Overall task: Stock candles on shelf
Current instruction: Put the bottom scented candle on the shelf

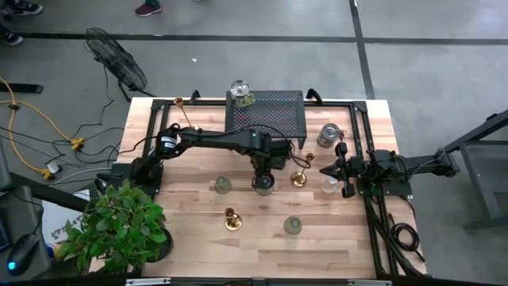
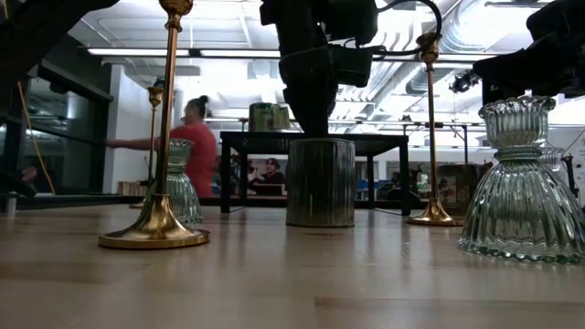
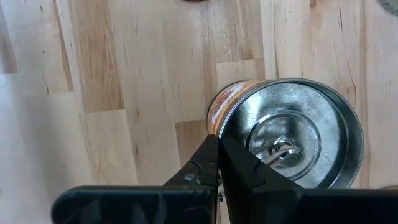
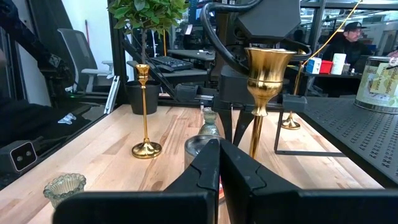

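L end effector [image 3: 219, 163] pinching tin candle [image 3: 287, 132] rim, only wrist cam shows

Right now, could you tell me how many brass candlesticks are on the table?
3: one candlestick off the shelf's far left corner, one just right of the left gripper, one toward the front. None looks hidden.

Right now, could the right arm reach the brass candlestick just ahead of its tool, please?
Probably yes: the brass candlestick stands close ahead of the right tool, with bare table between. That tool is shut, though, and the left tool is just beyond, at the tin candle.
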Robot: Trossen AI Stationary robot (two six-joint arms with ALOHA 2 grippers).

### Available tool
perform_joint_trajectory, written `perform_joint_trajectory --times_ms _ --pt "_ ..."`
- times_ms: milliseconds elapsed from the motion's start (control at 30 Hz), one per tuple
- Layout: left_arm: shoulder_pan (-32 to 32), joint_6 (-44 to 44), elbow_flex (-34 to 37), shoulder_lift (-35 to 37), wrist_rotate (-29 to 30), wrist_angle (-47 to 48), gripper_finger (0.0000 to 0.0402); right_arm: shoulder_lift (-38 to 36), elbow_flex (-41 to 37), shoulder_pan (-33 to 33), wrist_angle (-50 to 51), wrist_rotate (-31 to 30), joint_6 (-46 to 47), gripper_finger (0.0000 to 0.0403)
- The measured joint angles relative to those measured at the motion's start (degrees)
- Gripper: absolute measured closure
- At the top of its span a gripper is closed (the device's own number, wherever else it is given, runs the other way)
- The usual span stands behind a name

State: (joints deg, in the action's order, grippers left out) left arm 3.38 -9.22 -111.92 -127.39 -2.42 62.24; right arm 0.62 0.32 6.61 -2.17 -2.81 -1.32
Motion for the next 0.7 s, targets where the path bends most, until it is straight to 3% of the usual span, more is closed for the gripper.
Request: perform_joint_trajectory --times_ms 700 --pt "-0.04 -0.57 0.13 1.73 0.38 0.4 0.0401 -0.02 0.0 0.02 0.01 -0.02 0.0 0.04"
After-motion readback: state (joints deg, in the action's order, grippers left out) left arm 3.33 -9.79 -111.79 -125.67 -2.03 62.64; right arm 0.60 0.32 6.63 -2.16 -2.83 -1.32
